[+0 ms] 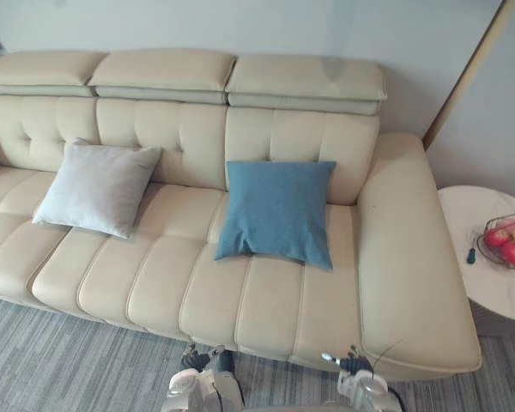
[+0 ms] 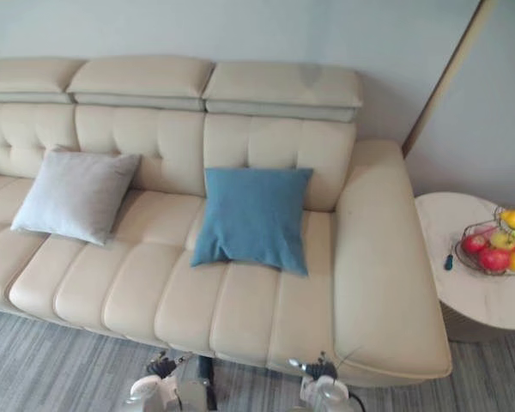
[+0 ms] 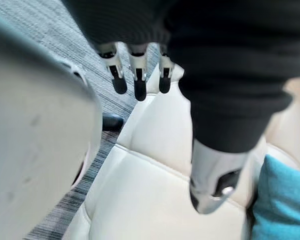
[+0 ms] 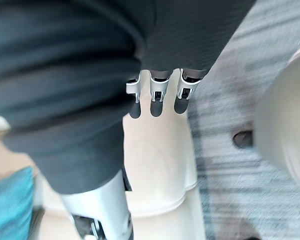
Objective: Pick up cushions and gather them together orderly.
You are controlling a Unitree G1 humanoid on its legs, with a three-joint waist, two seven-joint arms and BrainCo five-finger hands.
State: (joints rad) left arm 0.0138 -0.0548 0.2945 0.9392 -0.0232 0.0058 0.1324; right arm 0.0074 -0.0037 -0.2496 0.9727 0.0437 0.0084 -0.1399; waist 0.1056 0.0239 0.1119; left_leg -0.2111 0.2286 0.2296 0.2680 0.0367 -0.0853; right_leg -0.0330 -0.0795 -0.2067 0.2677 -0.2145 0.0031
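Note:
A blue cushion (image 1: 277, 211) leans against the backrest near the right arm of the cream sofa (image 1: 386, 283). A light grey cushion (image 1: 96, 186) leans on the backrest further left, well apart from the blue one. My left hand (image 1: 197, 371) hangs low in front of the sofa's front edge, fingers (image 3: 138, 76) straight and holding nothing. My right hand (image 1: 357, 371) is at the same height to the right, its fingers (image 4: 157, 95) relaxed and empty. The blue cushion's edge (image 3: 282, 202) lies past the left thumb.
A round pale side table (image 1: 489, 283) stands right of the sofa's arm, carrying a wire basket of fruit (image 1: 508, 240). Grey striped carpet (image 1: 60, 360) lies in front of the sofa. A wall runs behind.

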